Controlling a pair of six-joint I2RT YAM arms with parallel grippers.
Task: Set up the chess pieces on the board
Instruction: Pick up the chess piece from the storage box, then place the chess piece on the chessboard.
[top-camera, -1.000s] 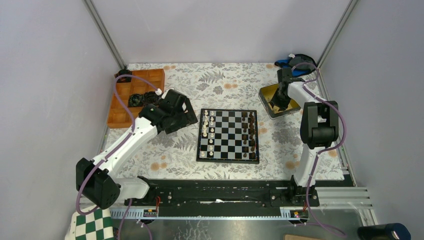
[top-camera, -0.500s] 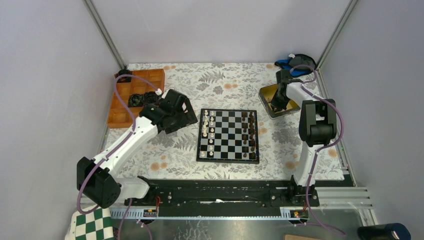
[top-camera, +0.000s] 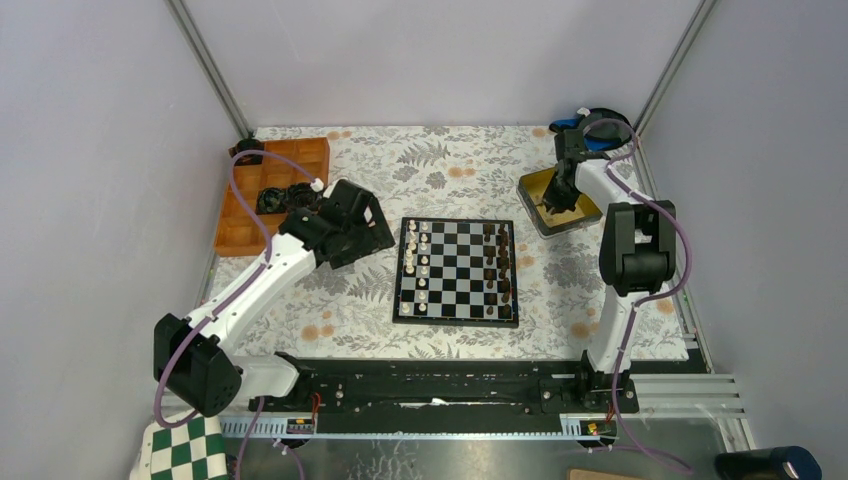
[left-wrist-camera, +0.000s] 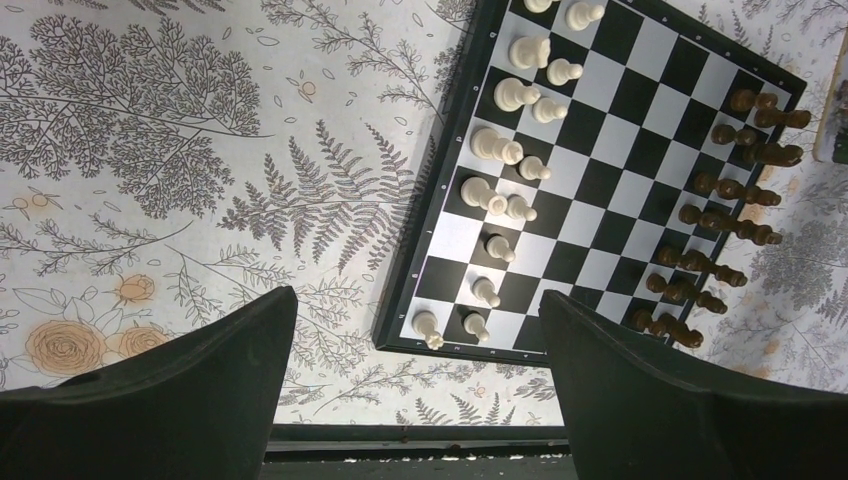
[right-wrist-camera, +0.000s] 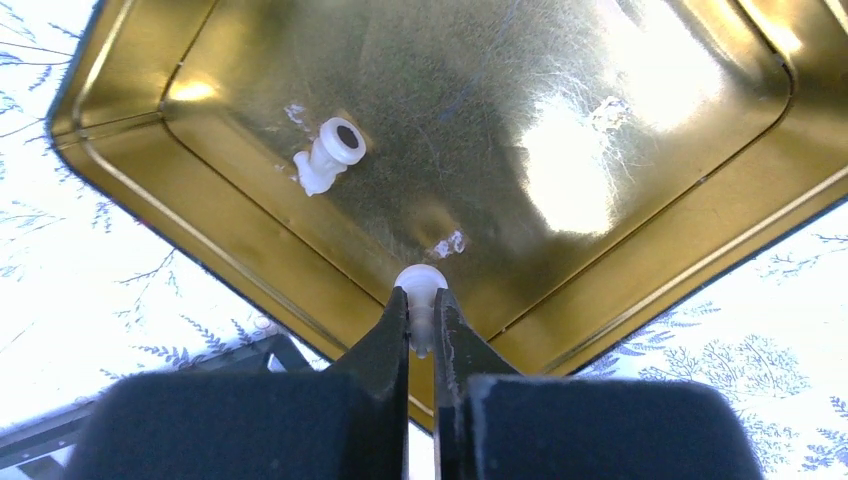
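Top view: one board at mid-frame. White pieces stand in two files on its left side, dark pieces on its right. Left gripper sits just left of the board. Right gripper is over one gold tray at upper right. One orange tray at upper left.

Left wrist: fourteen white pieces counted on the board, the topmost cropped. Fingers spread wide, nothing between them.

Right wrist: two pieces in view. One loose piece lies on its side in the tray's upper left. One white piece is pinched between the clenched fingers at lower centre.
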